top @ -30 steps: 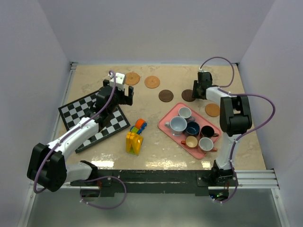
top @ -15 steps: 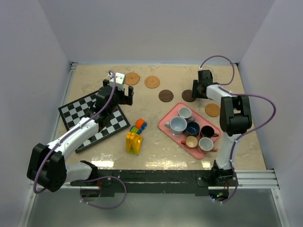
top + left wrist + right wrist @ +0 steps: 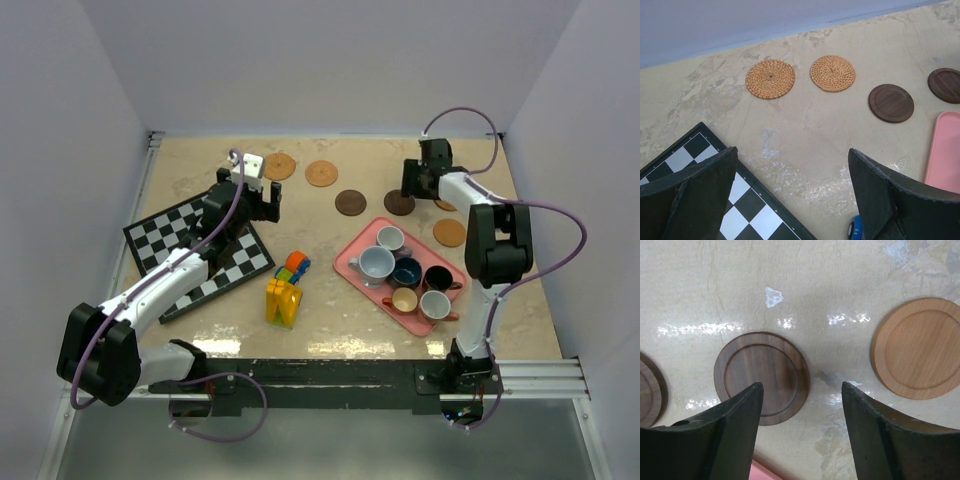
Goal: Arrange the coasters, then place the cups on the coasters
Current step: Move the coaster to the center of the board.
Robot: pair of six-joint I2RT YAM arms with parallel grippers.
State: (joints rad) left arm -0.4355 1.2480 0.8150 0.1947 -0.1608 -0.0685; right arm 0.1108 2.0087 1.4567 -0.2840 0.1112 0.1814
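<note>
One dark coaster [image 3: 761,377] lies beneath the outstretched right gripper [image 3: 801,386].

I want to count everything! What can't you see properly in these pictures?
1. Top view: one orange coaster is mostly hidden behind the right arm.
2. Right wrist view: a dark coaster is cut off by the left edge, a tan coaster by the right edge.
3. Left wrist view: the pink tray runs off the right edge.

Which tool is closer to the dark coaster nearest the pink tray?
Right. The right tool hangs just above that dark coaster, open; the left tool is far to its left, by the chessboard.
</note>
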